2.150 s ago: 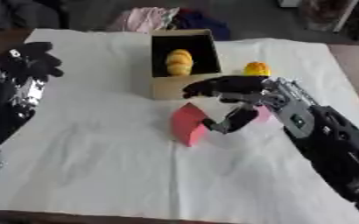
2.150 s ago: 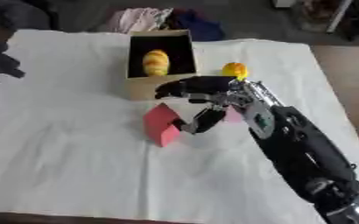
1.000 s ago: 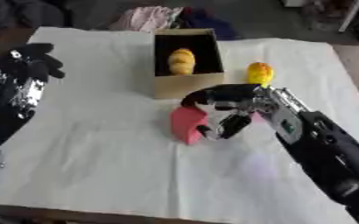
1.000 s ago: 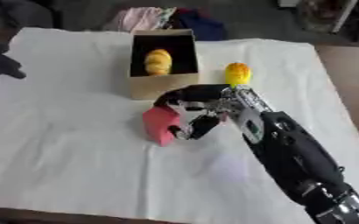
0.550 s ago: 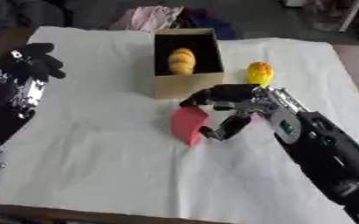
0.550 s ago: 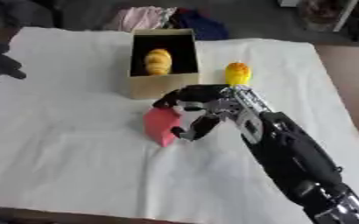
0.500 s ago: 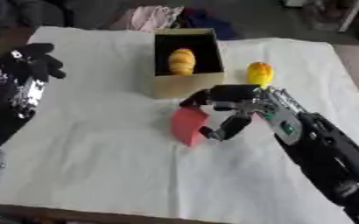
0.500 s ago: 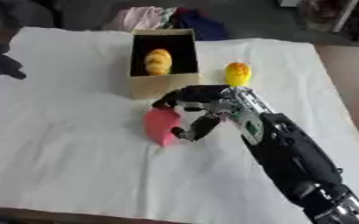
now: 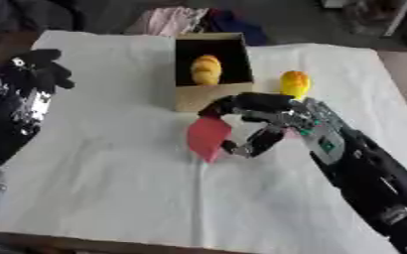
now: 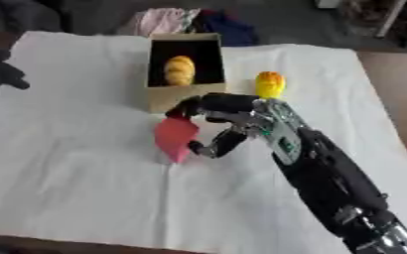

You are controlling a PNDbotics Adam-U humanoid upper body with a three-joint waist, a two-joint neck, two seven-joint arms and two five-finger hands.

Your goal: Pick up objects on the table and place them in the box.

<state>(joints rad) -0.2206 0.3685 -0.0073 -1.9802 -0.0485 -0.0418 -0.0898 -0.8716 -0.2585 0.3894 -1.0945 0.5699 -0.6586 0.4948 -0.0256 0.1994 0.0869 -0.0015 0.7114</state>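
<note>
One red block sits on the white-clothed table, just in front of the box. We see the right hand curled around it, fingers over its top, thumb pressing its right side. Risks: we think the block could tip or slip on lift, or clip the box's front wall. Yellow fruit waits beside the box; another lies inside. Left hand idles at left, fingers open.
</note>
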